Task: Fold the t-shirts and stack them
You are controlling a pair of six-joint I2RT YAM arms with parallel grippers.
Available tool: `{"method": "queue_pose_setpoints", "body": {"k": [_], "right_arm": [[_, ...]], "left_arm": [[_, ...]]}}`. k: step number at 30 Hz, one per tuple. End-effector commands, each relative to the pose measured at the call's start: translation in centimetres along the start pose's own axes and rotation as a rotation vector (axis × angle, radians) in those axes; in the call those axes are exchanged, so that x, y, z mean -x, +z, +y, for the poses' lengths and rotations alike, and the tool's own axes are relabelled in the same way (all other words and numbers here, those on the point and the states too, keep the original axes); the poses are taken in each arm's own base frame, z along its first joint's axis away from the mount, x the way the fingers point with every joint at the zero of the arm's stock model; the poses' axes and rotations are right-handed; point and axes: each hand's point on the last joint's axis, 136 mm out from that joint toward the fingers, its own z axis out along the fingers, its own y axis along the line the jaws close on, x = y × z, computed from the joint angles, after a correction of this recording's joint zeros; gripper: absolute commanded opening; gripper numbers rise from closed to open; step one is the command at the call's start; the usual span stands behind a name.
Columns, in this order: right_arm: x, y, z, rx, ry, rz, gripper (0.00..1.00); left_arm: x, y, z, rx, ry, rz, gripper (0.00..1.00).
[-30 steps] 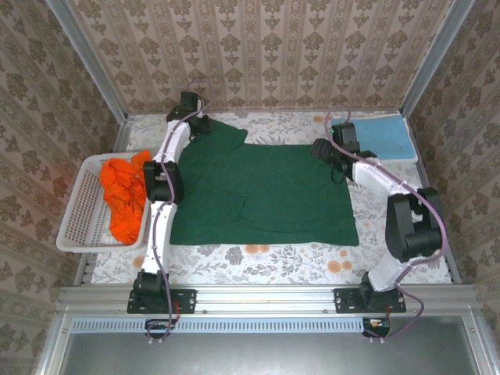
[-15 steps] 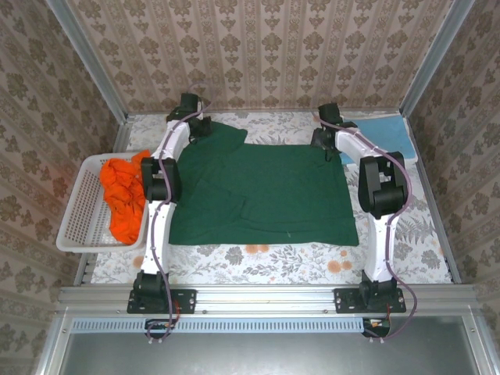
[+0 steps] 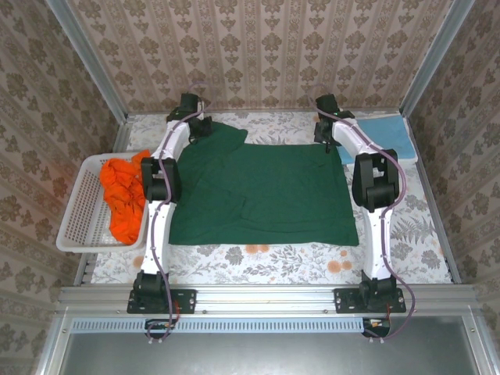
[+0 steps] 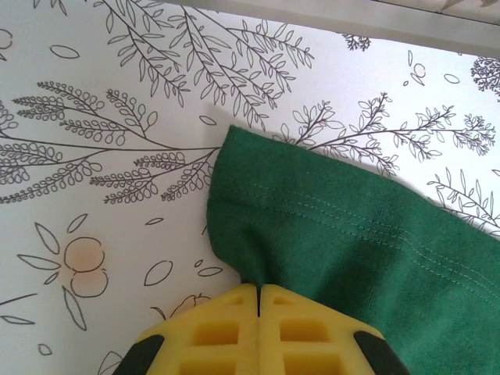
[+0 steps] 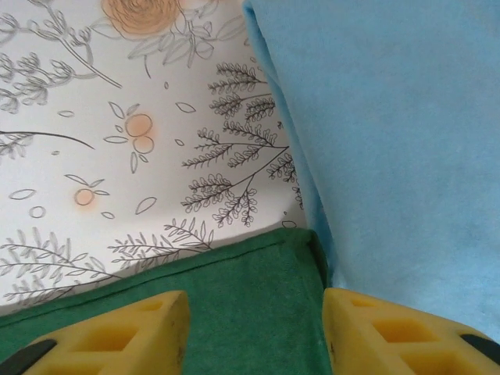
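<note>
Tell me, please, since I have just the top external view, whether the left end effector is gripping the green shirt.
Observer: Yes. The left end effector has its yellow fingers pressed together on a hemmed corner of the dark green t-shirt.
Operator: And the right one?
Observer: The right end effector stands open, one finger on either side of the shirt's other far corner, not yet clamped.
Operator: Is the blue shirt close?
Observer: The light blue t-shirt has its edge right against that green corner, beside one finger.

White arms [image 3: 377, 234] with black joints, lilac cables [image 3: 148, 254] and blocky yellow hands [image 4: 258, 291].
</note>
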Motion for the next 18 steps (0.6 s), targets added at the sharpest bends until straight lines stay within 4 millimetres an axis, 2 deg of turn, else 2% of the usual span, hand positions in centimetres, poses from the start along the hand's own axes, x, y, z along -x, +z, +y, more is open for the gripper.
{"method": "queue_pose_setpoints", "body": {"k": [1, 18], "right_arm": [[-0.9, 0.5, -1.4, -0.074, -0.052, 0.055, 0.47], [-0.9, 1.5, -2.2, -0.111, -0.034, 0.112, 0.48]], "left_arm": [[0.8, -1.4, -0.6, -0.027, -0.003, -0.011, 0.0], [0.8, -1.4, -0.7, -0.04, -0.004, -0.011, 0.0]]}}
